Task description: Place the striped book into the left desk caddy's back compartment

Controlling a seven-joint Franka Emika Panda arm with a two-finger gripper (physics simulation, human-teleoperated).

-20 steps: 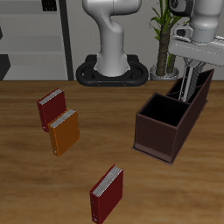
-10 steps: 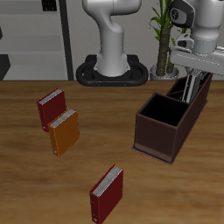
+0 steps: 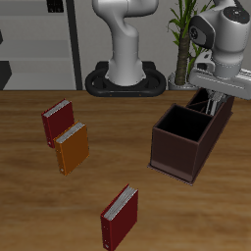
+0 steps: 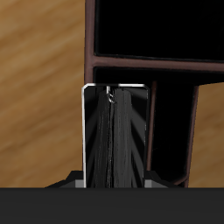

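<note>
The thin black, grey and white striped book (image 4: 112, 140) stands on edge inside the back compartment of the dark brown box-shaped left desk caddy (image 3: 180, 157). The white arm's two-finger gripper (image 3: 208, 102) hangs directly over it; whether its fingers pinch the book cannot be told.

The striped book (image 4: 114, 140) stands upright inside the left desk caddy (image 4: 144, 66) (dark-walled), wood beside it.

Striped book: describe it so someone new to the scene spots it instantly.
Find the dark brown desk caddy near the plant. The striped book stands on edge in its back compartment, under the gripper. It alone has black, grey and white stripes; the books standing on the table are dark red or orange.
</note>
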